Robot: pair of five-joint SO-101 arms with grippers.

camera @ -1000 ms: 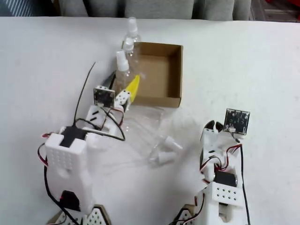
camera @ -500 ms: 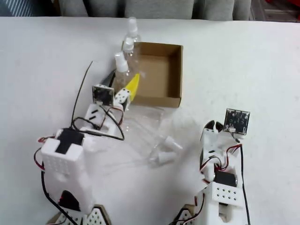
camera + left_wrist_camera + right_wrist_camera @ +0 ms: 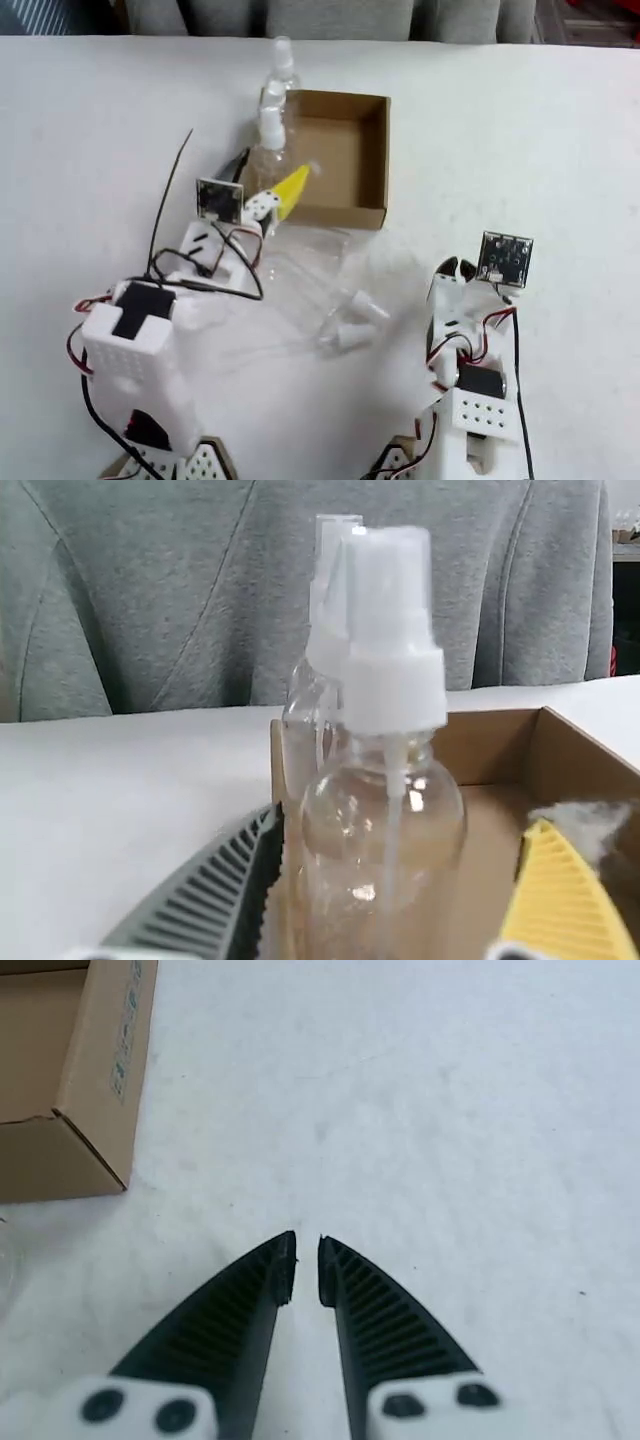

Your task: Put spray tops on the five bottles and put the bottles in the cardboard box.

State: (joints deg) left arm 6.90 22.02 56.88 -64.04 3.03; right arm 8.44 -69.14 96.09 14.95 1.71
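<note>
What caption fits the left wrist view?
Left gripper is open around a capped spray bottle by the cardboard box, second bottle behind.

The front spray bottle point(image 3: 385, 820) hides most of the rear spray bottle point(image 3: 298, 715); the frame's lower edge cuts off its base.

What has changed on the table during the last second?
The left gripper opened around a capped bottle, which shifted slightly sideways toward the cardboard box. The right gripper, the box, the two standing bottles behind and the lying bottles kept their places.
</note>
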